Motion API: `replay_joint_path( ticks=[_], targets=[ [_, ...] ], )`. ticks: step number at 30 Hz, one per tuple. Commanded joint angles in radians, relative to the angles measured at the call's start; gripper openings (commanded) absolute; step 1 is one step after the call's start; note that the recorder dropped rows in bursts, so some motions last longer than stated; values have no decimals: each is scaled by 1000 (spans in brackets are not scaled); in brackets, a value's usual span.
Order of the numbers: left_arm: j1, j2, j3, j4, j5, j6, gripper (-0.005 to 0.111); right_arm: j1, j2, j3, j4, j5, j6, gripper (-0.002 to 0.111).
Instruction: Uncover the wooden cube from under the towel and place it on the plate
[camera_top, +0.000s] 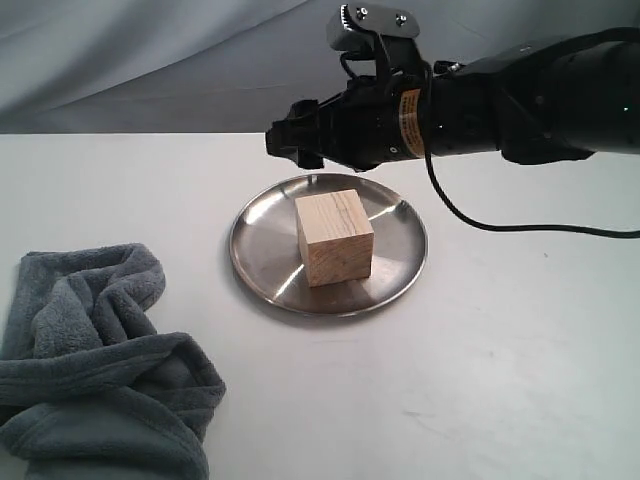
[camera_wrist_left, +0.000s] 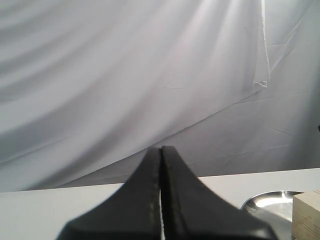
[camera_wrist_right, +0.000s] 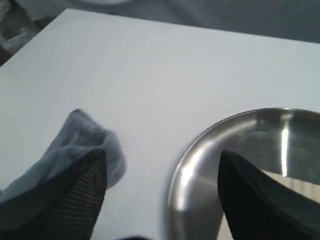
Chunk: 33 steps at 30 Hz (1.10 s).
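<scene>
Done, by the look: wooden cube (camera_top: 334, 238) sits on plate (camera_top: 260, 255) below right fingers (camera_wrist_right: 250, 200), spread, empty; left fingers (camera_wrist_left: 145, 200) pressed together; towel (camera_top: 95, 350) well apart on worktop (camera_top: 500, 350).

Right arm (camera_top: 540, 95): thick, rounded, glossy black casing with a tiny green light near its far end.
Label (camera_top: 410, 120): narrow orange and white sticker on the wrist; the print is too small to read.
Bracket (camera_top: 372, 28): dark grey piece on top of the wrist, with two pale screws (camera_top: 362, 13).
Cable (camera_top: 480, 218): thin black cord trailing from the wrist.
Right gripper (camera_top: 288, 140): black and blocky; its fingers (camera_wrist_right: 75, 200) are matte wedges with finely ribbed inner faces.
Left gripper (camera_wrist_left: 161, 152): two matte black fingers (camera_wrist_left: 140, 200), broad-based and tapering, perhaps finely notched along the inner edge.
</scene>
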Motion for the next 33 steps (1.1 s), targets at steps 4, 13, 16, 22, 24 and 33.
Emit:
replay_joint_path(
  ticks=[4,13,16,22,24,33],
  targets=[
    [2,-3,3,-1,-8,-5,0,-18,-5,-5,-19,-303,-184,54],
    [2,-3,3,-1,-8,-5,0,7,-8,-5,-19,28,-953,34],
    [2,-3,3,-1,-8,-5,0,39,-8,-5,-19,358,-1090,33],
    [2,-3,3,-1,-8,-5,0,50,-8,-5,-19,912,-1121,14],
    [2,-3,3,-1,-8,-5,0,46,-8,-5,22,1023,-1123,6],
    [2,-3,3,-1,-8,-5,0,-48,-8,-5,684,1130,-1542,0]
  ],
)
